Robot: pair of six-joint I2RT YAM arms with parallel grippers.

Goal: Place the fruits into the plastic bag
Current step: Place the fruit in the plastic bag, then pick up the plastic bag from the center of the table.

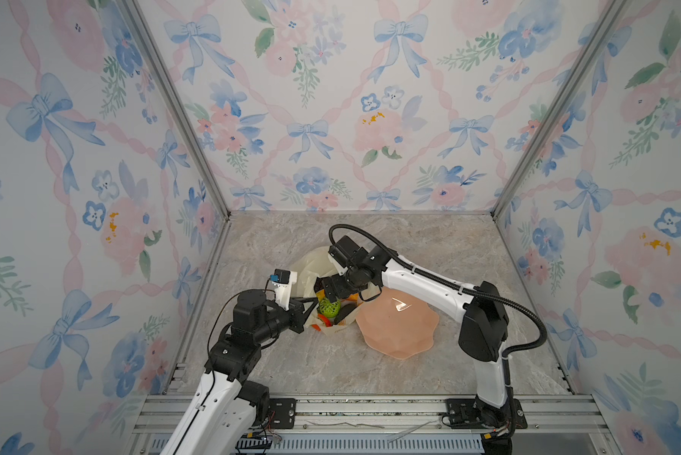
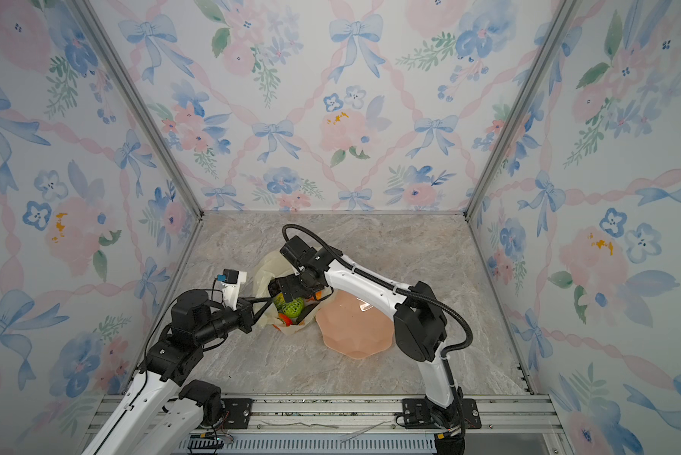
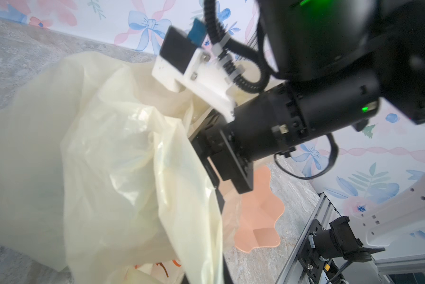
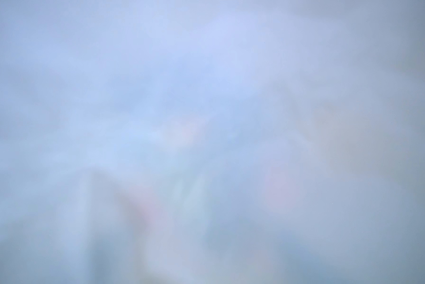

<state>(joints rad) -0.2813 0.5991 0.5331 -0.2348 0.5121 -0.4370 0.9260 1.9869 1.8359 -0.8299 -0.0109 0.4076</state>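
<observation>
Crinkly pale-yellow plastic bag [image 3: 103, 159] fills most of frame. Right arm [image 3: 292, 118] reaches into its mouth, tip hidden. Pink dish [image 3: 258, 221] sits on marble tabletop [image 3: 22, 54], just beside bag.

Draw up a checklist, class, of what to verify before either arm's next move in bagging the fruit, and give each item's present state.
1. The pink dish holds no fruit: ok.
2. The left gripper is shut on the rim of the plastic bag, mouth open: ok.
3. The green ball lies inside the bag: ok.
4. The right gripper is at the bag mouth: ok.
5. Its jaws are free of fruit: cannot tell, hidden in both top views.
6. The right wrist view is usable: not ok, wholly blurred.
</observation>
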